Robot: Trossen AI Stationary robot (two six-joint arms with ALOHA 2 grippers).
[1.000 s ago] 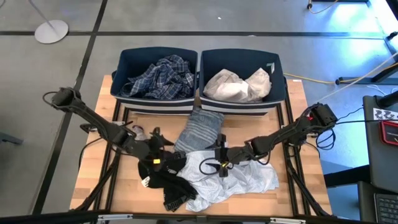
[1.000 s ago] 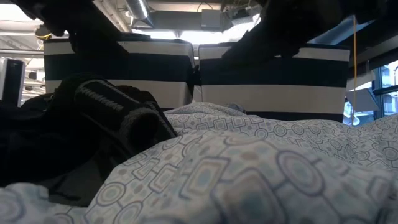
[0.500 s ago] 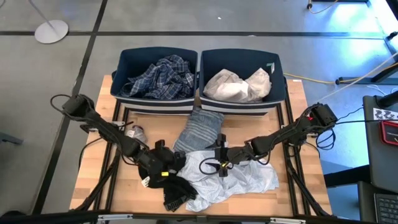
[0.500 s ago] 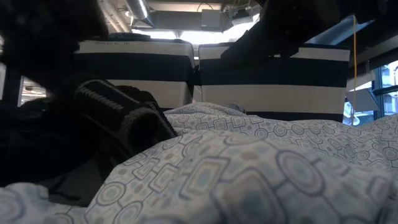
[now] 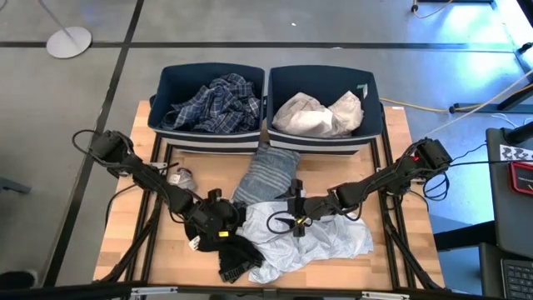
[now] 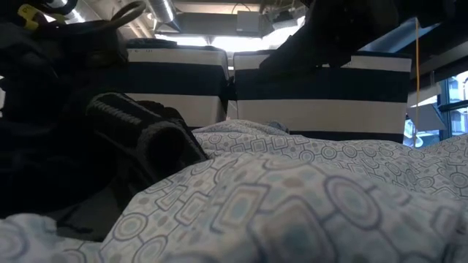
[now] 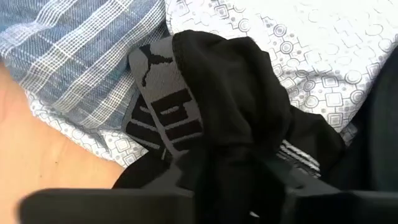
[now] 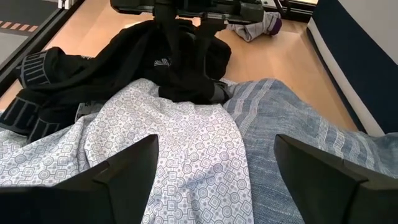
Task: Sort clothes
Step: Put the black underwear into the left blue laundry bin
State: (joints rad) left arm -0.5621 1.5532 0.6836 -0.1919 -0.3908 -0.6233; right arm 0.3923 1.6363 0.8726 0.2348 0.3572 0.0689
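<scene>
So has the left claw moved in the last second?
Yes. In the high view the left claw has come down onto the black garment.

Bare table (image 5: 125, 233) lies open to the left, while the patterned shirt (image 5: 321, 242), black garment (image 5: 233, 254) and striped garment (image 5: 266, 173) crowd the middle before both bins (image 5: 321, 143).

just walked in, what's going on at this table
A two-armed robot is sorting clothes. The left gripper is down on the black garment and closing on it. The right gripper is open over the patterned white shirt, holding nothing. A plaid shirt lies in the left bin, pale clothes in the right bin. A striped garment lies on the table.
</scene>
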